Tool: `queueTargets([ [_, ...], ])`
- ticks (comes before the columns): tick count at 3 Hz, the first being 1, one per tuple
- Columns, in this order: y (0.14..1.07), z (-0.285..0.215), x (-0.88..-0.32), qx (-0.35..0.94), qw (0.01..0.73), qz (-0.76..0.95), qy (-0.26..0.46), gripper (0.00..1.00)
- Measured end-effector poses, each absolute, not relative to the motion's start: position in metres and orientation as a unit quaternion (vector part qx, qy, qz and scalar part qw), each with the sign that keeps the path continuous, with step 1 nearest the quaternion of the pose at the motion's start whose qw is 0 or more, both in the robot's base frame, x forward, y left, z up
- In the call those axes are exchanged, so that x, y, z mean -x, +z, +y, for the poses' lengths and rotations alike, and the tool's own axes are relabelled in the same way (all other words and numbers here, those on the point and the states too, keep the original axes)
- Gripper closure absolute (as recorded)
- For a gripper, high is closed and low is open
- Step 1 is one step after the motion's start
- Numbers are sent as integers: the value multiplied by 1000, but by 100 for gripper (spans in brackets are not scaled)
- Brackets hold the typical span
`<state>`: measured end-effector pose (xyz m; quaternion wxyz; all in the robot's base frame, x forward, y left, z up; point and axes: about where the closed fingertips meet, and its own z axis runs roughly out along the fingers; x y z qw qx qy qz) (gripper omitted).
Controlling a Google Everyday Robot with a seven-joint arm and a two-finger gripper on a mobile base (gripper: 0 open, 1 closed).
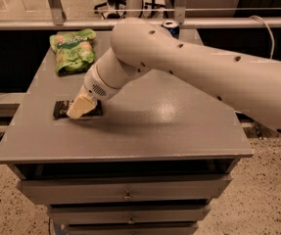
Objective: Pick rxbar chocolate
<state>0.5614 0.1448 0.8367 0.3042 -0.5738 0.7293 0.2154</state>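
The rxbar chocolate is a small flat black bar lying on the left part of the grey cabinet top. My gripper reaches down from the big white arm and sits directly over the bar's middle, covering part of it. The bar's left end and a bit of its right end show on either side of the cream-coloured fingers.
A crinkly green snack bag lies at the back left of the cabinet top. A blue soda can stands at the back, mostly hidden behind the arm. Drawers run below the front edge. A metal rail crosses behind the cabinet.
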Motion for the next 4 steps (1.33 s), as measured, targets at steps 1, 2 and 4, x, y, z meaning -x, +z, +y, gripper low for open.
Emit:
queueTargets([
  [1,828,145,-554,569,300,734,221,65],
  [2,824,144,-547,565,297,737,224,88],
  [4,826,144,-547,565,297,737,224,100],
])
